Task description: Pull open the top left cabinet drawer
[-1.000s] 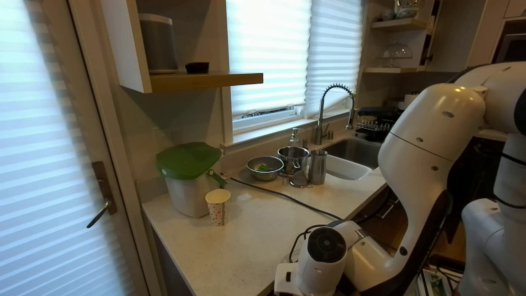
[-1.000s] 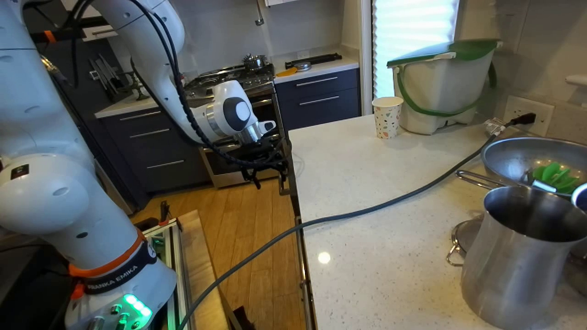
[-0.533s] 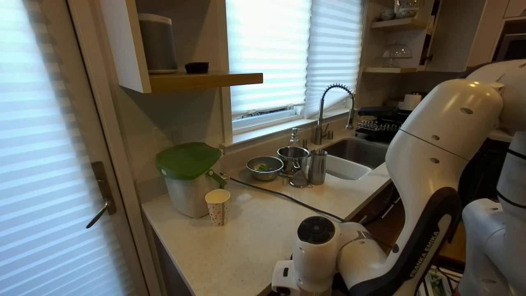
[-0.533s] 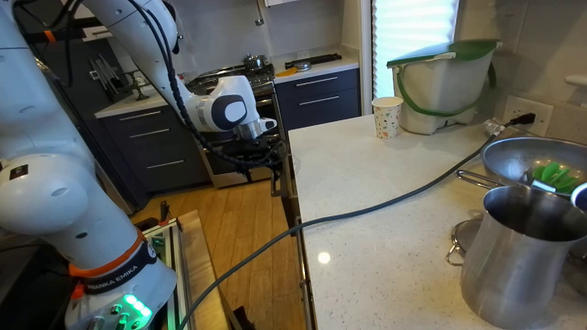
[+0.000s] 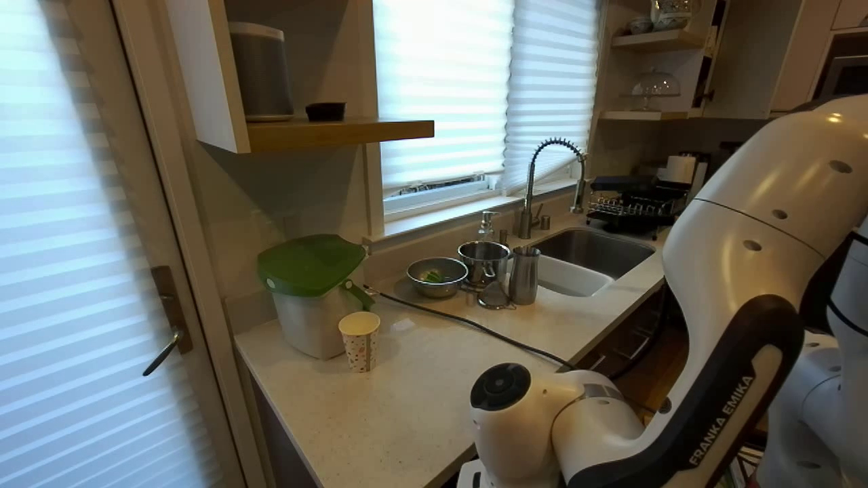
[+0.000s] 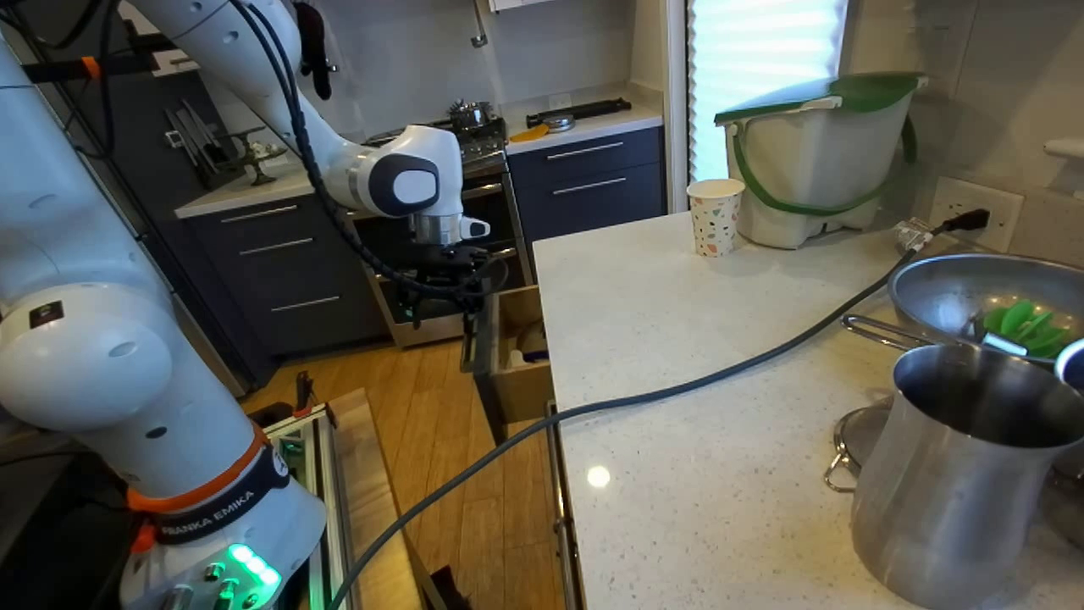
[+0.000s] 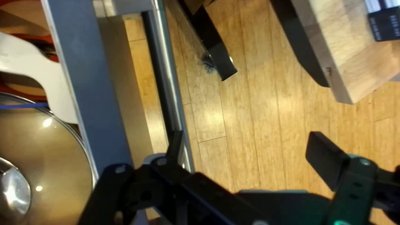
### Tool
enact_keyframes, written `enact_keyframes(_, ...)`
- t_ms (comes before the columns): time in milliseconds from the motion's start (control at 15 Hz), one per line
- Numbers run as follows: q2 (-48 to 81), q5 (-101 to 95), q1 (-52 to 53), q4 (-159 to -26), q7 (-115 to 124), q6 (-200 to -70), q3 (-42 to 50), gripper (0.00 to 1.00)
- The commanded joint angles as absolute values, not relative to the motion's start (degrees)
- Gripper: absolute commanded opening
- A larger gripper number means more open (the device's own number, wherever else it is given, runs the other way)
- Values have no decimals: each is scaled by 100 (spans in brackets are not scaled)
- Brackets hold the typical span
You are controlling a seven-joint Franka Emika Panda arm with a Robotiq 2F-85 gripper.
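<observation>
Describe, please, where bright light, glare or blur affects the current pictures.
In an exterior view, the window blinds look nearly washed out; in an exterior view, a round glare spot sits on the countertop; in the wrist view, the drawer handle gleams, highlights dot a round shiny item, and lettering on a dark label is blurred.

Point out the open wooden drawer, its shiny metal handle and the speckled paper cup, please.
Open wooden drawer point(image 6: 523, 392): in an exterior view, side wall.
Shiny metal handle point(image 7: 169, 72): in the wrist view, long bar.
Speckled paper cup point(image 6: 716, 224): in an exterior view, side.

Count — one open drawer point(image 6: 523, 391) | one cup point(image 6: 716, 219) | one bin point(image 6: 813, 161) | one faucet point(image 5: 526, 220)
</observation>
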State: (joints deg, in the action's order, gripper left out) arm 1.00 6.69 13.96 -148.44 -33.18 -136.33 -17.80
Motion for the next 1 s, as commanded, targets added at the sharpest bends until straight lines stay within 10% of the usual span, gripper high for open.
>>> enact_keyframes(0, 118, 1141, 1591, -14593, -3404, -12991, -1848, 100)
enact_keyframes(933, -1638, 525, 1596, -14065, -2645, -10924, -1428, 100)
